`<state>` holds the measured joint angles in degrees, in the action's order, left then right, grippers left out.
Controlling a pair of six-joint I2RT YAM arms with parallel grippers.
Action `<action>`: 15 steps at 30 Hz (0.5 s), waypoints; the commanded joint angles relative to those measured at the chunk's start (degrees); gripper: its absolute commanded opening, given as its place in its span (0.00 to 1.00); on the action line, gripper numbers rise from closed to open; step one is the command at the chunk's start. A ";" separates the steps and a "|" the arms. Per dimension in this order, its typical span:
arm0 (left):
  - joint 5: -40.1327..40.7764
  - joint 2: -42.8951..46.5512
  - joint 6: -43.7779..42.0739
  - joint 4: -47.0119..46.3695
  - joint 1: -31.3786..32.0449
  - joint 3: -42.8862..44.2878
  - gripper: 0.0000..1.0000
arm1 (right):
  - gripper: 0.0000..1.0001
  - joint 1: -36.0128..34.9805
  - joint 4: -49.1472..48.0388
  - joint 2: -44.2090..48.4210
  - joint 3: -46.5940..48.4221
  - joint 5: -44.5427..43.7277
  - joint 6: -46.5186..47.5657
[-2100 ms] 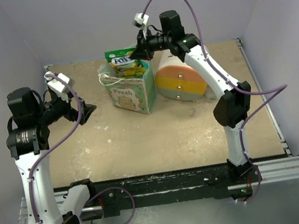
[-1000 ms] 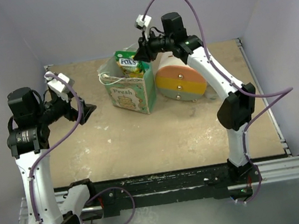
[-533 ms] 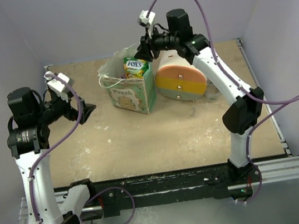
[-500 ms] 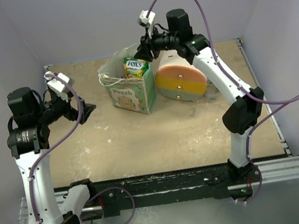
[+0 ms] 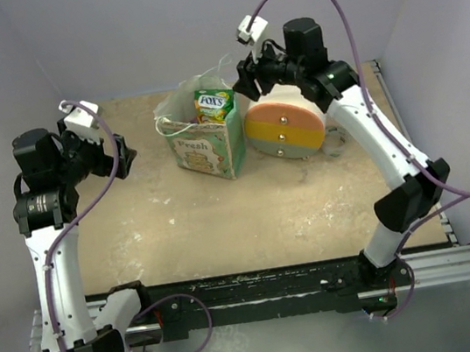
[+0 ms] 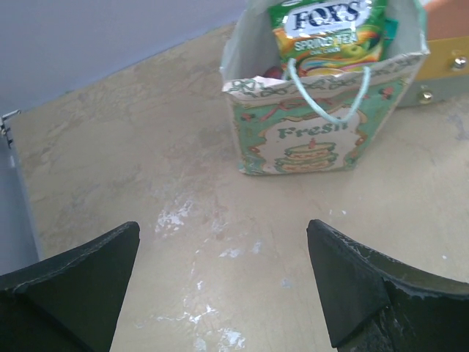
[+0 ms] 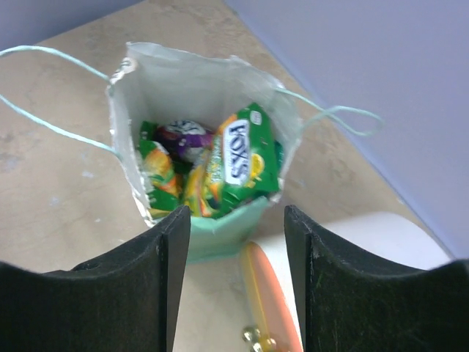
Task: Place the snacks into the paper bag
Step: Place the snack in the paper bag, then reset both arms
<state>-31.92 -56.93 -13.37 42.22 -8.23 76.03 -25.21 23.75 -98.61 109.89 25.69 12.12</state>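
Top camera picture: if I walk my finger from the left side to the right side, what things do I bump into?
left pincer → paper bag → round drawer unit

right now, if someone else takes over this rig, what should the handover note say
Left gripper: fingers open, empty, well short of the pale green and cream paper gift bag.
Right gripper: fingers open, empty, to the right of the bag's mouth.
The bag stands upright beside the round white, orange and yellow drawer unit.
Done: a shiny green FOX'S candy packet sits in the bag with its top above the rim; a purple packet and others lie lower down.
Left: no packet shows outside the bag in these views, so probably only a check for strays.
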 commanded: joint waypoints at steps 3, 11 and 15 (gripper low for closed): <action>9.57 -2.35 9.87 -9.38 -0.38 -0.26 0.99 | 0.60 4.66 4.65 7.24 -0.54 -11.50 -2.33; 17.97 -2.61 9.24 -17.34 -0.38 -0.48 0.99 | 0.82 12.61 6.44 15.35 -8.18 -17.68 -4.21; 17.95 -4.47 6.49 -17.32 -0.36 1.64 0.99 | 0.92 16.24 6.75 18.48 -11.70 -18.42 -5.44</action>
<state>-16.64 -60.10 -5.50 29.15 -8.25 75.18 -11.33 30.17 -83.83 100.44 9.89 8.60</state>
